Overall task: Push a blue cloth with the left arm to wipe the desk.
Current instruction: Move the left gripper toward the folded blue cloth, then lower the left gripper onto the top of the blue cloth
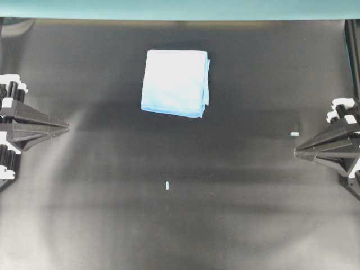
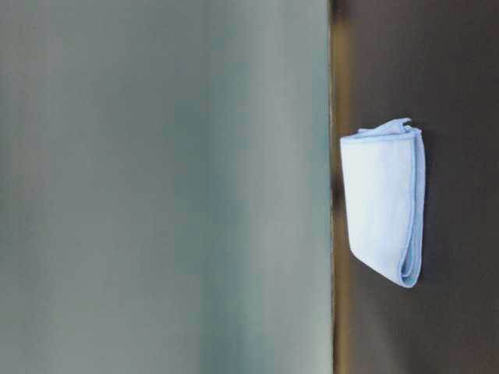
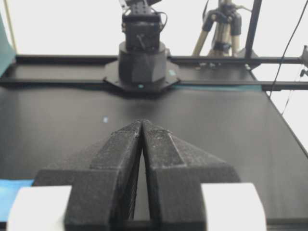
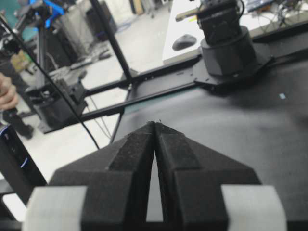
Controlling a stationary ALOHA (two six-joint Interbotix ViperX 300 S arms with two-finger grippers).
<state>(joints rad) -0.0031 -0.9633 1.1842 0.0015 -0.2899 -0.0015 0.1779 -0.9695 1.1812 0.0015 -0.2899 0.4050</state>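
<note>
Left edge of the table [image 1: 180,225]: the left end effector [image 1: 66,127] is sitting raised at the side, its black fingers [image 3: 120,159] pressing together into a single point, tips meeting, nothing between them. It is touching no object; it is aiming toward the middle of the table, well apart from the blue cloth [image 1: 175,82]. White blocks are showing at the rear of the fingers in the left wrist view.

Centre: the blue cloth is lying flat toward the far side of the table, near the teal strip [image 1: 180,8] along the back edge but not touching it. It is folded into a rough square, stacked layers showing along its right and near edges. The table-level view is showing those layered folds plainly. Two small white tape marks are lying on the black surface, one [image 1: 167,185] nearer the front middle, one [image 1: 295,134] toward the right.

Right edge: the right end effector [image 1: 296,152] is mirroring the left, fingers [image 4: 139,159] closing to a point with only a hairline seam between them, gripping nothing, resting clear of the cloth.

Writing: no readable labels or brand marks are appearing on the cloth, arms or table; background clutter in the right wrist view is too blurred to read.
</note>
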